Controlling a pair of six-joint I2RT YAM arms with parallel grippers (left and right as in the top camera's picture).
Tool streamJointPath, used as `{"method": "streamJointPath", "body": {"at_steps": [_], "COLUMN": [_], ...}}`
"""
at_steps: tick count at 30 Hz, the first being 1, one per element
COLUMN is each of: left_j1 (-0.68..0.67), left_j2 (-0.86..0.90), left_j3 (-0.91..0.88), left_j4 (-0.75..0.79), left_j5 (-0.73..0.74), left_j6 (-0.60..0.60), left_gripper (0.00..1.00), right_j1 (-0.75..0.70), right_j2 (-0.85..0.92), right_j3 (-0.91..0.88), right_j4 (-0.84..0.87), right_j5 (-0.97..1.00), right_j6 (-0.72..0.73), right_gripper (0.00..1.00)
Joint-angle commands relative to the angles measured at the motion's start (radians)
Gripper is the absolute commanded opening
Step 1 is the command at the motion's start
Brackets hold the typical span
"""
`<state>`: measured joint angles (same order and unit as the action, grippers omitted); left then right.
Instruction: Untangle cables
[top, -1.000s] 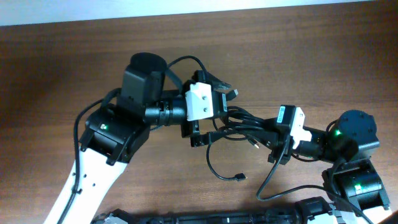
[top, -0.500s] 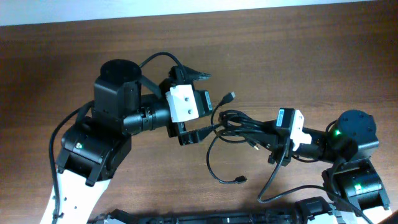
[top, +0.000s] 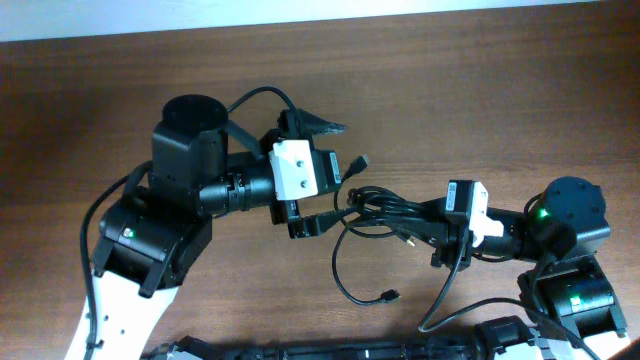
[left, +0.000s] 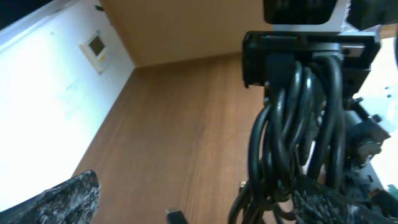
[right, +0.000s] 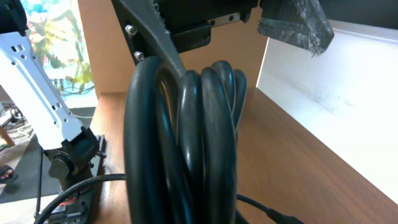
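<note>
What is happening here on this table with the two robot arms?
The two arms are working on a bundle of thin black cables at a brown wooden table. The right gripper is shut on one end of the bundle and holds it. The left gripper stands wide open at the other end and grips nothing. One cable trails out in a loose loop ending in a small plug. The cables are not yet untangled.

"What carried everything?"

"A brown, wood-grain worktop (top: 480, 90)."

"And what was above it?"

"A loose loop (top: 336, 270) of the black cables (top: 385, 208) hung in the air above it, ending in a small plug (top: 389, 295). Whether the rest touched it, I couldn't tell."
</note>
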<state>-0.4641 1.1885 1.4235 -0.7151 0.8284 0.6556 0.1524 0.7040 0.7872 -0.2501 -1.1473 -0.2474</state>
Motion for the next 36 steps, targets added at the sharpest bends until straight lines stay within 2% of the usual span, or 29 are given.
{"method": "streamJointPath", "body": {"at_steps": [1, 16, 19, 24, 25, 27, 30, 35, 36], "left_j1": [0.002, -0.051, -0.078, -0.113, -0.118, -0.118, -0.118, -0.118, -0.118], "left_j2": [0.022, 0.046, 0.057, 0.082, 0.088, 0.095, 0.098, 0.098, 0.098], "left_j3": [0.016, 0.016, 0.016, 0.016, 0.016, 0.016, 0.016, 0.016, 0.016], "left_j4": [-0.005, -0.002, 0.005, 0.018, 0.019, 0.022, 0.023, 0.026, 0.026], "left_j5": [0.106, 0.174, 0.174, 0.174, 0.174, 0.174, 0.174, 0.17, 0.169], "left_j6": [0.011, 0.013, 0.012, 0.012, 0.012, 0.012, 0.012, 0.012, 0.012], "left_gripper": [1.0, 1.0, 1.0, 0.98, 0.92, 0.69, 0.5, 0.03, 0.0], "right_j1": [0.004, 0.004, 0.004, 0.004, 0.004, 0.004, 0.004, 0.004, 0.004], "right_j2": [-0.006, -0.006, -0.006, -0.006, -0.006, -0.006, -0.006, -0.006, -0.006], "right_j3": [0.002, 0.002, 0.002, 0.002, 0.002, 0.002, 0.002, 0.002, 0.002], "right_j4": [0.026, 0.06, 0.06, 0.06, 0.06, 0.06, 0.06, 0.06, 0.06], "right_j5": [-0.027, -0.032, -0.032, -0.032, -0.032, -0.032, -0.031, -0.031, -0.031], "right_j6": [-0.011, -0.01, -0.01, -0.01, -0.01, -0.01, -0.01, -0.01, -0.01], "right_gripper": [0.04, 0.05, 0.14, 0.15, 0.15, 0.15, 0.15, 0.17, 0.2]}}
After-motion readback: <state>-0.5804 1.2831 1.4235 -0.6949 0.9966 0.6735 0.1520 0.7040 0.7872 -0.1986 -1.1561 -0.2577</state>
